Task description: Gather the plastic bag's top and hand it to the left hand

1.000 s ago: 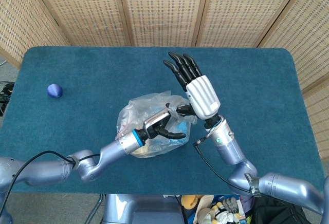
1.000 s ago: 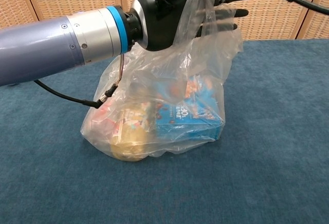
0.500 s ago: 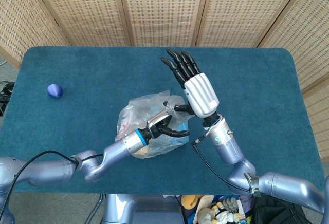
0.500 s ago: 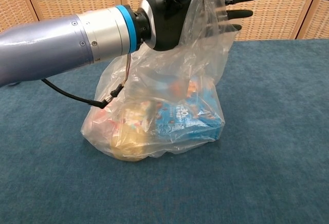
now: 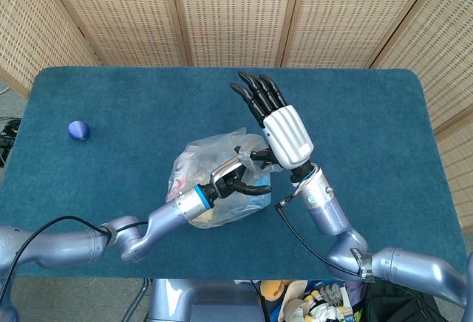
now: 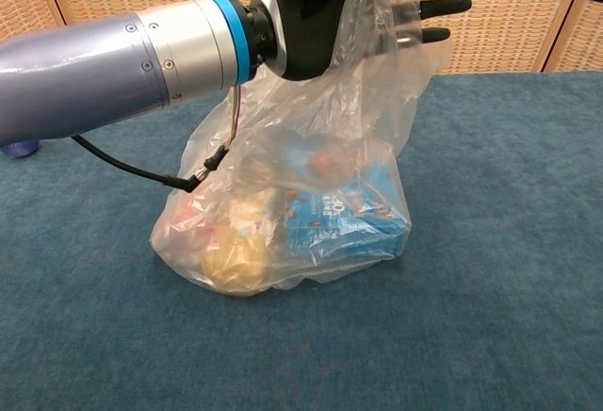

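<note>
standing near the middle of a dark blue table (image 5: 369, 115), a clear plastic bag (image 6: 311, 213) rests on its base, a little towards the robot's side. through the thin plastic you can see a blue printed box (image 6: 344, 218) lying on the bag's right side and a pale yellow rounded item (image 6: 231, 265) at its lower left; both sit on the bag's bottom.

the left hand (image 5: 235, 180) reaches in from the lower left on a silver arm with a blue band at the wrist. its dark fingers are stretched out straight at the gathered top of the bag, and in the chest view the plastic is drawn up taut to that hand (image 6: 301, 10), hanging over its open fingers.

the right hand (image 5: 275, 122) is raised just behind and to the right of the bag, palm side turned towards it. its black fingers (image 5: 257, 93) are stretched out straight and slightly spread, holding nothing. in the chest view those fingers (image 6: 438, 6) are out of sight; whether they touch the bag cannot be told.

far off at the table's left edge lies a small blue ball (image 5: 78, 130). woven cane screens (image 5: 236, 12) stand behind the table.
</note>
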{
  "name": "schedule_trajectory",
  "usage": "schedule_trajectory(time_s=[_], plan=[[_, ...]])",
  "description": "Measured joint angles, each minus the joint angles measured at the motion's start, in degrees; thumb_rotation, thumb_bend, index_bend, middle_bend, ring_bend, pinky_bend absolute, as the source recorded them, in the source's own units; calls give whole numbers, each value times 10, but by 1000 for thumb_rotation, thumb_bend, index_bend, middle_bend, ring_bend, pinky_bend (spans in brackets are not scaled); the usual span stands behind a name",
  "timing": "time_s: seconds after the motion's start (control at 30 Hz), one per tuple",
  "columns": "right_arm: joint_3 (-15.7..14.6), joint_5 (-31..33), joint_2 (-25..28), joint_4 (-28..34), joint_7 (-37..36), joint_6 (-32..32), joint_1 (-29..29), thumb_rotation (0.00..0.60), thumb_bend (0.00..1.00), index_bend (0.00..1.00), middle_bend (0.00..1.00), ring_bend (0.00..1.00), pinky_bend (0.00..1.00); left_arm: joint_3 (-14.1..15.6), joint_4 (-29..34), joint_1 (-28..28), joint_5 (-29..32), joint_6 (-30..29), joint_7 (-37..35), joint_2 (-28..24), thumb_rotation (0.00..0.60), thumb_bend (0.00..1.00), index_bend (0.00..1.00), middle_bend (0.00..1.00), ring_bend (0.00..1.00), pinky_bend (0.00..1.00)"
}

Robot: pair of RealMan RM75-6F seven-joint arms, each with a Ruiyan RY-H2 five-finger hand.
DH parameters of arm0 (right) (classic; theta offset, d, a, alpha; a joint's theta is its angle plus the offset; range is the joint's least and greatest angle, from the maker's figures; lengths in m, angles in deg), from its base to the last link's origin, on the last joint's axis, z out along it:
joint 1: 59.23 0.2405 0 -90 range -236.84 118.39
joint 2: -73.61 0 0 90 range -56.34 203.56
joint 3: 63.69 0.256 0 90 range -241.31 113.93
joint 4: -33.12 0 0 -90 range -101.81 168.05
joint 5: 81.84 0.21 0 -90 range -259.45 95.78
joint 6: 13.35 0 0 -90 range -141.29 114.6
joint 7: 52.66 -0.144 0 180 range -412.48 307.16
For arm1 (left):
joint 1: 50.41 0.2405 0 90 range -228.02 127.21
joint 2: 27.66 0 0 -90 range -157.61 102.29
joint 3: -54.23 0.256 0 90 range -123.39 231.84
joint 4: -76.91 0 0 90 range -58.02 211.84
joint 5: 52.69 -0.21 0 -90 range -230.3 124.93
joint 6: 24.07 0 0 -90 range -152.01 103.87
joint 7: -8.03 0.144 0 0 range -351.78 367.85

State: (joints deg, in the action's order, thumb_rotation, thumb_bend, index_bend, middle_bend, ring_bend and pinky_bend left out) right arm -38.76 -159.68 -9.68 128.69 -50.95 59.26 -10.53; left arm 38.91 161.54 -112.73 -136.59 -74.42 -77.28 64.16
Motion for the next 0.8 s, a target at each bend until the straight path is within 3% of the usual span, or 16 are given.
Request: schedule_trajectory(time_s=[0.27, 0.5, 0.8], plan=[[1, 9, 4, 5, 14, -5, 2, 600, 0, 2, 0, 0, 0, -4, 4, -4, -13, -3, -29, 5, 429, 149, 276, 148, 160, 50], [5, 20, 14, 14, 19, -7, 0, 600, 0, 0, 0, 0, 0, -6, 4, -2, -12, -7, -24, 5, 385, 148, 290, 171, 164, 38], [-1, 11, 39, 33, 23, -13, -6, 600, 0, 0, 0, 0, 0, -10, 0, -1, -1, -3, -7, 8, 394, 150, 294, 181, 170, 43]])
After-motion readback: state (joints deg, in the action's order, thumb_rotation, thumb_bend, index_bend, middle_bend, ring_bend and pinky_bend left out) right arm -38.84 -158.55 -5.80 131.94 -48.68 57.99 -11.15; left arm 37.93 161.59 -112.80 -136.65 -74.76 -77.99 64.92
